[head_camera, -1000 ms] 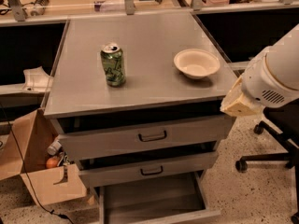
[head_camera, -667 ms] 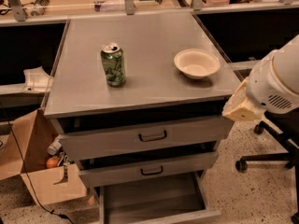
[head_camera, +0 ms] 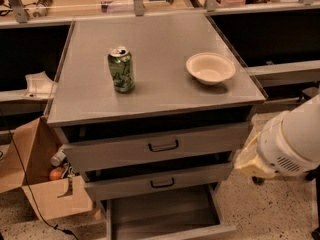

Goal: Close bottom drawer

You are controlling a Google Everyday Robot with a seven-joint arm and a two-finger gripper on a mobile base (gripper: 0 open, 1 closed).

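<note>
The bottom drawer (head_camera: 165,215) of the grey metal cabinet is pulled far out. Its shallow flat grey tray shows at the lower edge of the camera view, and its front runs along that edge with the handle out of view. My gripper (head_camera: 248,159) is the cream-coloured end of the white arm (head_camera: 292,141). It hangs to the right of the cabinet at the height of the middle drawer, above and to the right of the open tray, touching nothing that I can see.
The top drawer (head_camera: 160,146) and the middle drawer (head_camera: 160,182) stand slightly ajar. A green can (head_camera: 121,69) and a cream bowl (head_camera: 210,68) sit on the cabinet top (head_camera: 160,44). An open cardboard box (head_camera: 42,179) stands on the floor at the left.
The arm and gripper have moved down along the cabinet's right side, from the level of the top drawer to that of the middle drawer. The drawers have not moved.
</note>
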